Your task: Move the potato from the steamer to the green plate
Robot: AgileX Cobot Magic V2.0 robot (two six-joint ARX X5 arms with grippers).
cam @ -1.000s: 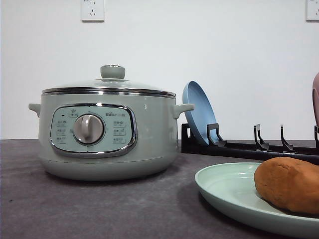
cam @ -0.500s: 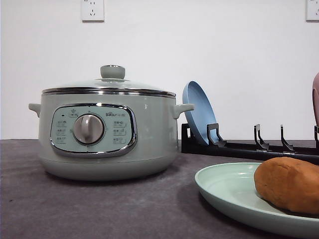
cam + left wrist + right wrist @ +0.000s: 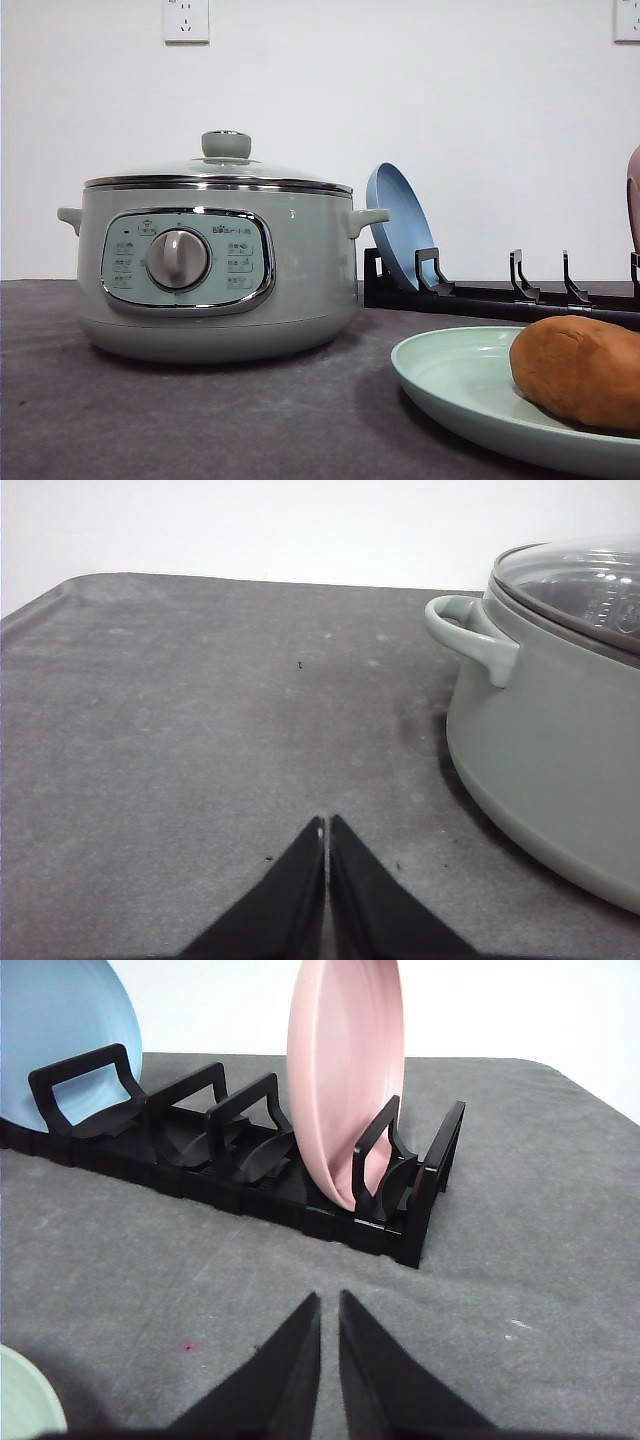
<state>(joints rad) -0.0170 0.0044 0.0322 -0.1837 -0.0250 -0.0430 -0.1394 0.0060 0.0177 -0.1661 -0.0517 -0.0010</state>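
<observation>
The orange-brown potato (image 3: 580,370) lies on the pale green plate (image 3: 450,380) at the front right of the dark table. The sage-green steamer (image 3: 215,265) stands at the left with its glass lid (image 3: 225,165) on; its side and handle (image 3: 470,635) also show in the left wrist view. My left gripper (image 3: 326,827) is shut with nothing in it, low over the bare table to the left of the steamer. My right gripper (image 3: 328,1300) is shut and empty, in front of the black rack, with the green plate's edge (image 3: 25,1400) near it.
A black dish rack (image 3: 250,1165) stands at the back right, holding an upright blue plate (image 3: 400,225) and an upright pink plate (image 3: 345,1080). A white wall with sockets (image 3: 186,20) closes the back. Open table lies left of the steamer (image 3: 180,740).
</observation>
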